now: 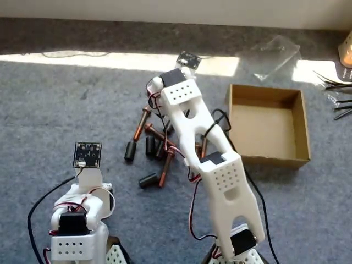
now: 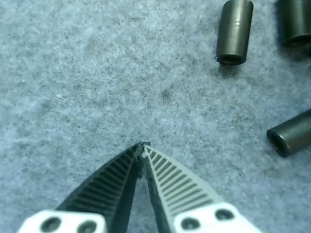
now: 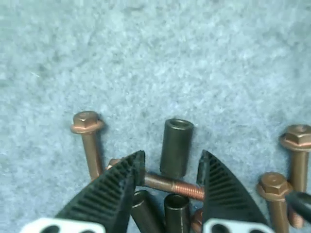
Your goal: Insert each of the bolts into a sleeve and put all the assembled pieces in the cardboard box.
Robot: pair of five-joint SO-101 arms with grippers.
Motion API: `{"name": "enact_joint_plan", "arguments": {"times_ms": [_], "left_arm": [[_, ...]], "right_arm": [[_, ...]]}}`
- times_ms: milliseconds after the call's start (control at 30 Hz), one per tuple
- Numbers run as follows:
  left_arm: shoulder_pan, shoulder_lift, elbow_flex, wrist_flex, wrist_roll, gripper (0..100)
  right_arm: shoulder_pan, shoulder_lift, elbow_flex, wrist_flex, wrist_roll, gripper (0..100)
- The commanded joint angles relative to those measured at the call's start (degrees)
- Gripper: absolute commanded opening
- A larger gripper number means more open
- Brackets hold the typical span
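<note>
A grey carpeted surface [image 1: 55, 99] carries everything. The right arm [image 1: 225, 176] stretches across it from the near edge to a loose pile of hardware in the middle. Its jaws are spread and hang just over the pile, pinching nothing. The left arm [image 1: 77, 220] sits folded at the near left corner, well apart from the pile. Its jaws are pressed together tip to tip over bare carpet and hold nothing.

The cardboard box [image 1: 267, 129] stands open-topped to the right of the pile, just beside the right arm's upper link. A clear plastic bag [image 1: 272, 55] lies beyond the box, near the far edge.

The copper bolts and dark sleeves all lie loose on the carpet, none of them assembled. One bolt [image 1: 141, 124] lies at the pile's far left, with a sleeve [image 1: 130, 150] at its threaded end. Another sleeve [image 1: 148, 180] lies nearest the left arm.

In the right wrist view one sleeve [image 3: 176, 148] lies between the spread tips. A bolt shank [image 3: 170, 184] crosses just in front of it, and a hex-headed bolt [image 3: 90, 143] lies to one side.

In the left wrist view three sleeves [image 2: 234, 32] [image 2: 294, 22] [image 2: 290, 138] lie apart from the closed tips.
</note>
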Motion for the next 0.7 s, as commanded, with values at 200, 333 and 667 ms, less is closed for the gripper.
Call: {"name": "enact_joint_plan", "arguments": {"times_ms": [200, 333, 667], "left_arm": [[-0.66, -0.31, 1.27, 0.53, -0.35, 1], [-0.66, -0.31, 1.27, 0.53, -0.35, 1], [-0.75, -0.31, 1.27, 0.53, -0.35, 1]], "right_arm": [[0.84, 0.13, -2.15, -2.15, -0.7, 16.6], [0.84, 4.0, -2.51, -1.63, -0.7, 16.6], [1.98, 7.16, -2.59, -1.54, -0.7, 16.5]]}}
